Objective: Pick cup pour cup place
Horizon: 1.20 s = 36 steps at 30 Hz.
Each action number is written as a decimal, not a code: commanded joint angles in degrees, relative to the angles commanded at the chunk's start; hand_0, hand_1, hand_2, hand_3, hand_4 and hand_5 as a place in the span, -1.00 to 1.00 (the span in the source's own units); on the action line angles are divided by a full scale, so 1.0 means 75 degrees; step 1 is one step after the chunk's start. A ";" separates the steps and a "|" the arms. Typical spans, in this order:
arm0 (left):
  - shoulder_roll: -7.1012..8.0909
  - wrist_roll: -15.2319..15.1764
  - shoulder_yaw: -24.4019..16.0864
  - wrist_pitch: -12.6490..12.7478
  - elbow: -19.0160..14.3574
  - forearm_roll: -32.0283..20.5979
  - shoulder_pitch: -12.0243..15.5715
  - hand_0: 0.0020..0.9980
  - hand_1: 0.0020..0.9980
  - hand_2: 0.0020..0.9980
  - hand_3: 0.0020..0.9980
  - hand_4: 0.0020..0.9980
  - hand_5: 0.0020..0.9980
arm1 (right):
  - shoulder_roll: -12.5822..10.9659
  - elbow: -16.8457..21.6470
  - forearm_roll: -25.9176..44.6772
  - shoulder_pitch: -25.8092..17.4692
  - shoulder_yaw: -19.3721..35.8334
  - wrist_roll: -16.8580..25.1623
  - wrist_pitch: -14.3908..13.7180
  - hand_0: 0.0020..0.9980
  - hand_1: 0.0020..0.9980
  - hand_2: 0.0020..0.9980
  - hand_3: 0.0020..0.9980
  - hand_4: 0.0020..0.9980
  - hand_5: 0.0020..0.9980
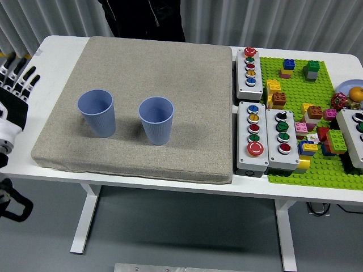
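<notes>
Cups, two of them, both blue and ribbed, stand upright and open-mouthed on the grey mat [170, 62] that covers most of my white worktop [57, 45]. At the far left edge my left robot hand [17, 76] hangs over the worktop's left rim, its fingers spread apart and holding nothing; it is well clear of the cups and not touching the mat. Below it, part of my black arm shows beside the worktop's near edge.

Moving right, the left cup [97, 113] sits in the left half of the mat. The right cup [156, 119] stands near it, a little closer to my side, with a gap between the two so they do not touch. I cannot tell whether either cup has anything in it; their insides look plain blue.

Right of the mat, just beside its edge, are grey button boxes: a small one [249, 73] farther back with a row of coloured buttons, and nearer me a pair side by side [266, 136], with red, green, yellow and blue buttons and black knobs. Further right lies a green brick baseplate [317, 170] scattered with coloured toy bricks, and another grey box [354, 136] cut off by the right edge.

A person in dark clothing [142, 17] stands at the far side, behind the mat.
</notes>
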 joint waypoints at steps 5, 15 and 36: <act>-0.0112 0.0003 0.0082 0.0106 -0.0263 0.0409 0.0368 0.63 0.59 0.73 0.73 0.77 0.86 | 0.0002 0.0001 -0.0147 -0.0006 0.0074 -0.0021 0.0044 0.40 0.26 0.13 0.14 -1.00 -0.87; -0.0274 -0.0036 0.0439 0.0941 -0.0320 0.1818 0.0411 0.63 0.59 0.73 0.72 0.78 0.63 | 0.0002 -0.0002 -0.0186 0.0012 0.0088 -0.0021 0.0070 0.40 0.26 0.13 0.14 -1.00 -0.87; -0.0554 0.0771 0.0835 0.1792 0.0134 0.6604 0.0573 0.90 0.89 1.00 1.00 0.92 -0.27 | 0.0006 -0.0001 -0.0218 0.0024 0.0092 -0.0035 0.0040 0.40 0.26 0.12 0.14 -1.00 -0.89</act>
